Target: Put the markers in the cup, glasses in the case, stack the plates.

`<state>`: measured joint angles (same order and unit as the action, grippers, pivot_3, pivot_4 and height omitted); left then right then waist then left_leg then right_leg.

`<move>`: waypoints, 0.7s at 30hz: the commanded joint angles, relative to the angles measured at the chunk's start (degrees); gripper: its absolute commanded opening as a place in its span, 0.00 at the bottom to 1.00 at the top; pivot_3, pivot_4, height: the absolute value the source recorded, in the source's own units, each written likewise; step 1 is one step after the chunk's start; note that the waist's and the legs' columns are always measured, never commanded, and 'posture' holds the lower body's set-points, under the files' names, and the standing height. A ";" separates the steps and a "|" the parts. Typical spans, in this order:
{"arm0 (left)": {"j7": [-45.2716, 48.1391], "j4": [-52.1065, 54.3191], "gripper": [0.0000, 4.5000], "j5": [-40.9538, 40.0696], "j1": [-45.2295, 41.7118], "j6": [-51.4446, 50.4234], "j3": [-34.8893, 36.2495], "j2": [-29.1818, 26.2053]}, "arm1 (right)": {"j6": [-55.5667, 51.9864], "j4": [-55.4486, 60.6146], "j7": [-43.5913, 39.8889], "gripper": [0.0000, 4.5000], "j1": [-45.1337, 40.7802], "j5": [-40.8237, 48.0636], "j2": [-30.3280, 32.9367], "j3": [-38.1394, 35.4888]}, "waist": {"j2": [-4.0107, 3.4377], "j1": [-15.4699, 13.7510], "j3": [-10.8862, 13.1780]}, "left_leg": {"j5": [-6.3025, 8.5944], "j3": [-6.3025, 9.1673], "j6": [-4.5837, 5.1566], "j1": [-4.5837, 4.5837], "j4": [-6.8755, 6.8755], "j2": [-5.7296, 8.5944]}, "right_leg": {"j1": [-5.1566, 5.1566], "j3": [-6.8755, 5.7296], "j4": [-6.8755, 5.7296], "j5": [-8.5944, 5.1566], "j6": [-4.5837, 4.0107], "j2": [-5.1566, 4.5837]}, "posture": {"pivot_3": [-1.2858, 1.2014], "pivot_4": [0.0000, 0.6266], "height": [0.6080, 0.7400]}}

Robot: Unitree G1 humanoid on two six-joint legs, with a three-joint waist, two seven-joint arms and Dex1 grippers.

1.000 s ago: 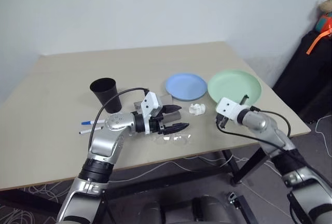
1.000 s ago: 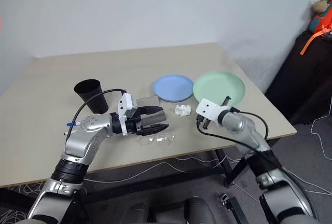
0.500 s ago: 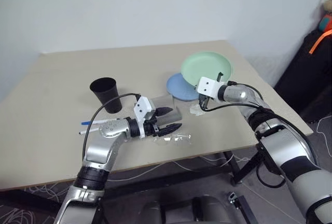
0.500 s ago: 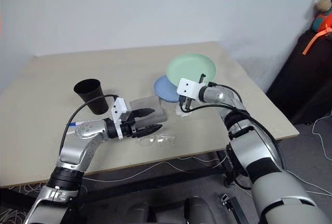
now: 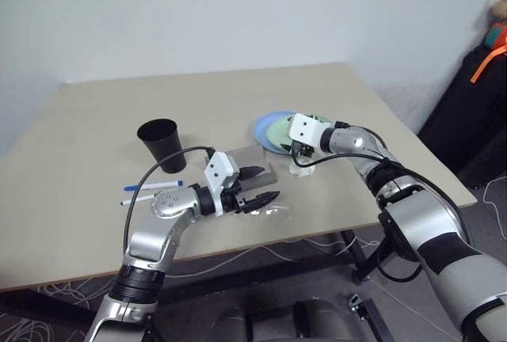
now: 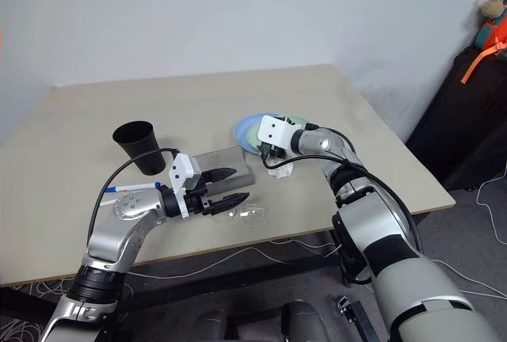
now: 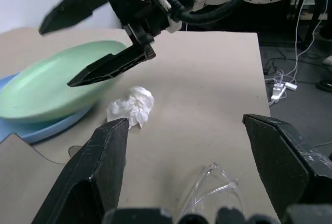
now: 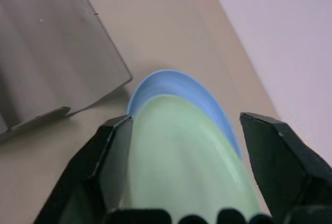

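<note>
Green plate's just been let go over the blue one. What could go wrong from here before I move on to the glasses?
1. The green plate lies tilted on the blue plate, not nested; it could slide off.
2. The right gripper is open right above the green plate's rim, so pulling back carelessly might drag it.
3. The paper wad sits beside the plates, and the clear glasses lie near the open left gripper; a low sweep might knock either.

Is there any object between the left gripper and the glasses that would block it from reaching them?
Nothing visible does. The left gripper is open, and the glasses lie on bare table just beyond its fingertips. The paper wad sits farther off.
</note>
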<state>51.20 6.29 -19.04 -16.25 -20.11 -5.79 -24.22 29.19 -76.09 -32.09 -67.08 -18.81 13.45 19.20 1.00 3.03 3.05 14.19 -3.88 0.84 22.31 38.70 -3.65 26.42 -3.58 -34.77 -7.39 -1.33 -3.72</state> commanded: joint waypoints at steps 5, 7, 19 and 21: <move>0.51 0.65 0.83 -0.78 -2.05 0.35 0.17 -0.09 | 2.52 3.08 -3.48 0.76 -0.11 4.08 3.75 -5.56 | 0.00 -0.01 0.00 | 0.00 -0.02 0.00 -0.01 0.00 0.01 | -0.01 0.02 0.00 0.00 -0.01 0.00 | 0.52 0.00 1.00; 0.86 0.19 0.83 -0.74 -2.40 0.49 0.13 -0.18 | 0.82 4.59 -9.78 0.76 1.72 7.73 4.86 -8.54 | 0.00 -0.04 0.00 | 0.00 -0.01 0.00 -0.04 0.00 0.01 | -0.04 0.03 0.00 0.00 0.00 0.01 | 0.52 0.00 1.00; 3.18 -5.41 0.83 -0.33 -5.52 2.02 1.94 -3.03 | -23.50 17.25 -25.66 0.99 12.37 18.26 5.98 -15.48 | -0.03 -0.01 0.00 | 0.00 -0.06 0.00 -0.42 -0.06 0.00 | -0.23 0.16 -0.10 -0.06 -0.11 0.08 | 0.52 0.00 1.00; 3.31 -5.86 0.83 -0.42 -5.76 2.22 2.10 -3.42 | -29.12 17.64 -25.30 0.99 13.12 19.71 5.19 -16.45 | -0.03 -0.01 0.00 | 0.00 -0.07 -0.01 -0.42 -0.06 0.00 | -0.23 0.17 -0.10 -0.07 -0.12 0.08 | 0.52 0.00 1.00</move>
<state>54.21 -0.19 -18.95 -20.11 -19.14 -5.31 -27.21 4.02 -61.24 -57.77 -53.15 -1.58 18.88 4.69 0.97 3.02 3.05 14.20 -3.98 0.83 21.89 38.64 -3.65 26.21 -3.38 -34.87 -7.46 -1.45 -3.64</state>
